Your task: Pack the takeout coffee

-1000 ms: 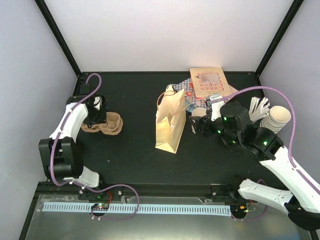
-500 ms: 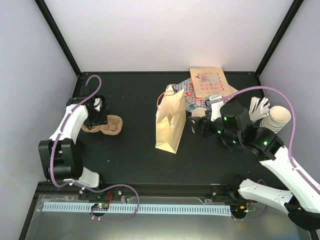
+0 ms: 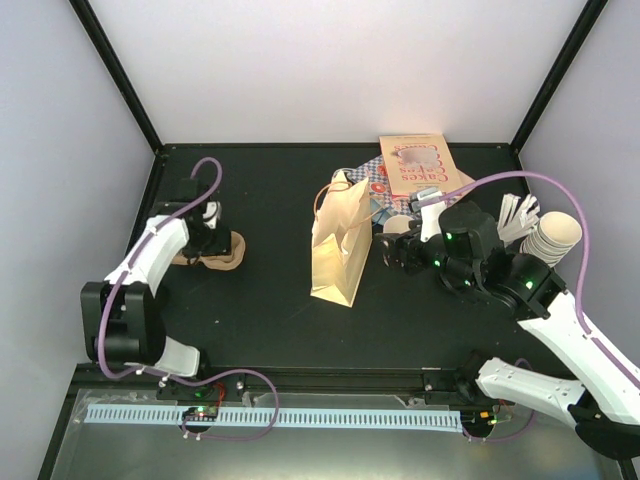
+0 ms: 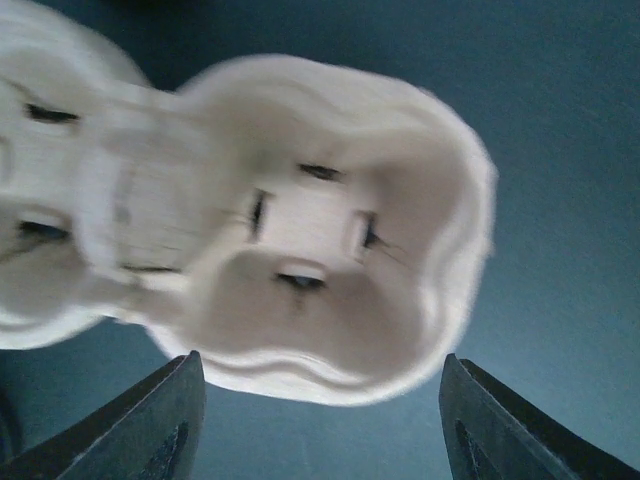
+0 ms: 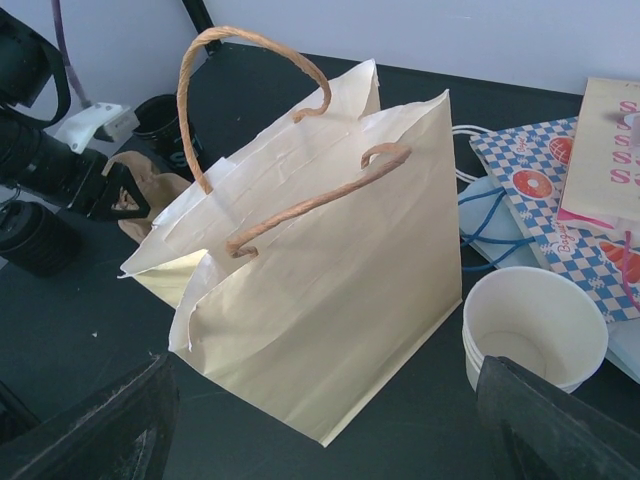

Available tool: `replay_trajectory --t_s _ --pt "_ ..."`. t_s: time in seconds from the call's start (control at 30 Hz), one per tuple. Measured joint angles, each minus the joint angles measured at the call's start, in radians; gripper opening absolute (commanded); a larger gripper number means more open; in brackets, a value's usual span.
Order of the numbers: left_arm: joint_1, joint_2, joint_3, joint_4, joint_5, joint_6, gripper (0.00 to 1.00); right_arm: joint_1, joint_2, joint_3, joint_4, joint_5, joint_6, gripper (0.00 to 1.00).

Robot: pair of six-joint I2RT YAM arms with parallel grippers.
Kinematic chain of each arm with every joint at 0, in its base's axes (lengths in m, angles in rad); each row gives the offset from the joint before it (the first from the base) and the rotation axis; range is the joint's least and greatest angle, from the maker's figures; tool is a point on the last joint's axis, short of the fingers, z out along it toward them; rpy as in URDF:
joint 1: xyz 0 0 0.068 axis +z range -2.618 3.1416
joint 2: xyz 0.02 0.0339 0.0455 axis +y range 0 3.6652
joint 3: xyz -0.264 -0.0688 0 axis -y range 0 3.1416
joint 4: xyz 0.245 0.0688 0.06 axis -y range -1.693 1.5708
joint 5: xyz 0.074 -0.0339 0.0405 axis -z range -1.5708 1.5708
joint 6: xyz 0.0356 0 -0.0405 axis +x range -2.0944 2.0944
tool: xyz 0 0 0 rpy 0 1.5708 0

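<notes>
The takeout coffee shows in black cups at the left of the right wrist view. My left gripper hovers at the table's left side over a brown moulded cup carrier. In the left wrist view this gripper is open, and the carrier's empty pocket lies just beyond the fingertips, with nothing between them. A tan paper bag with twisted handles stands open in the middle. My right gripper is right of the bag, open and empty. In the right wrist view that gripper faces the bag's side.
Lidless cream cups sit nested right of the bag. A stack of more cups stands at the far right. Printed paper bags and a checked sheet lie behind the bag. Black frame posts edge the table.
My left arm has swung a little to the right over the carrier and its jaws have spread wider. The right arm and the bag have not moved.
</notes>
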Motion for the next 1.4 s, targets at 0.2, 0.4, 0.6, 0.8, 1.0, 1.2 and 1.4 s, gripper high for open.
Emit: replay_trajectory --t_s 0.2,0.4,0.6,0.8,1.0,1.2,1.4 --pt "-0.166 -0.114 -0.077 0.026 0.015 -0.025 0.66 0.0 0.009 0.0 0.0 0.0 0.0 0.84" --pt "-0.252 -0.112 -0.092 0.059 0.034 -0.051 0.64 0.0 0.011 0.0 0.0 0.0 0.0 0.84" --pt "-0.273 -0.024 -0.092 0.069 0.038 -0.055 0.54 0.0 0.011 0.0 0.0 0.0 0.001 0.84" --pt "-0.278 0.01 -0.085 0.074 0.027 -0.066 0.55 0.0 0.009 0.0 0.0 0.0 0.004 0.84" --pt "-0.281 0.001 -0.08 0.077 -0.027 -0.075 0.57 0.0 0.005 0.0 0.0 0.001 0.004 0.84" --pt "-0.28 0.003 -0.037 0.075 -0.096 -0.077 0.56 0.0 0.004 0.0 0.0 0.001 0.004 0.84" --pt "-0.263 0.054 -0.002 0.076 -0.129 -0.076 0.54 0.0 0.004 0.0 0.0 0.002 0.004 0.84"
